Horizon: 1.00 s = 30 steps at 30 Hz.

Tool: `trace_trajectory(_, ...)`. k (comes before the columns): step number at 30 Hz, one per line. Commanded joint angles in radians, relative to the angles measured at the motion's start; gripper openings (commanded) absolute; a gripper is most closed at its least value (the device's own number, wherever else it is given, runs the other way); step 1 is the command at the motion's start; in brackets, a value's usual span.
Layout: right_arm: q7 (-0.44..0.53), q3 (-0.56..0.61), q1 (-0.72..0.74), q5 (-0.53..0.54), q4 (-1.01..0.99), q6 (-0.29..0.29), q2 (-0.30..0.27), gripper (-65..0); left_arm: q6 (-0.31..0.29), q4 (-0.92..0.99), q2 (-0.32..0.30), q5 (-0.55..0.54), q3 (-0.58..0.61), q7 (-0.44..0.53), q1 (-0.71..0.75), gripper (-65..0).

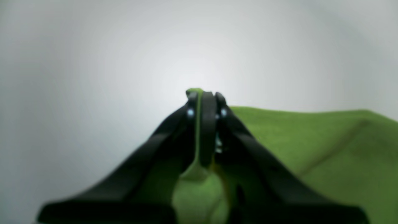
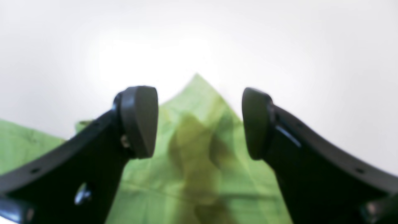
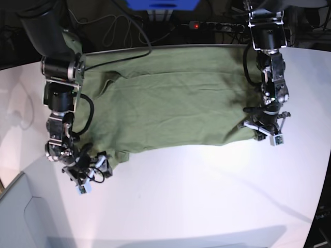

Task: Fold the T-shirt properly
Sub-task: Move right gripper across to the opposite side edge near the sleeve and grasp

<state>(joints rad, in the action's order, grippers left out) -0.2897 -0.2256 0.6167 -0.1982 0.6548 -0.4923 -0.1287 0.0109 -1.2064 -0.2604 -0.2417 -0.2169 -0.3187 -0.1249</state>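
Shirt [image 3: 170, 108] spread on the white desk [image 3: 207, 196].
Left tool [image 1: 203, 102] clenched on a shirt edge; right tool [image 2: 199, 123] gapes (nothing held) above a corner.

T-shirt [image 3: 170, 108] far edge behind arms

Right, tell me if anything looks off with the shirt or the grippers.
One mismatch: the left gripper is shut on a T-shirt edge, while the right gripper hangs open above its corner, gripping nothing. The cloth is wrinkled, not damaged.
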Motion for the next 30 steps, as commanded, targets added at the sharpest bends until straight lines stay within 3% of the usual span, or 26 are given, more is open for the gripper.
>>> trace_trajectory(1,0.042,0.001,0.044,0.018,-0.007,-0.003,-0.006,-24.4,-0.002,-0.02,-0.012,0.002,-0.003,0.023,-0.015,-65.0)
trace_trajectory(6,0.128,0.002,0.055,0.018,-0.102,0.108,-0.006,-24.5,-0.002,-0.02,-0.014,0.002,-0.003,0.023,-0.015,-65.0)
trace_trajectory(13,0.154,0.018,0.048,0.018,-0.119,0.111,-0.006,-26.5,-0.002,-0.017,-0.015,0.002,-0.003,0.023,-0.015,-65.0)
trace_trajectory(15,0.154,0.067,0.041,0.018,-0.119,0.111,-0.006,-33.2,-0.002,-0.016,-0.015,0.002,-0.003,0.023,-0.015,-65.0)
trace_trajectory(21,0.157,0.117,0.021,0.018,-0.114,0.114,-0.006,-64.5,-0.002,-0.014,-0.015,0.002,-0.003,0.023,-0.015,-65.0)
trace_trajectory(30,0.151,0.114,0.024,0.024,-0.04,0.114,-0.019,-65.0,-0.002,-0.046,-0.015,0.002,-0.003,0.023,-0.011,-65.0)
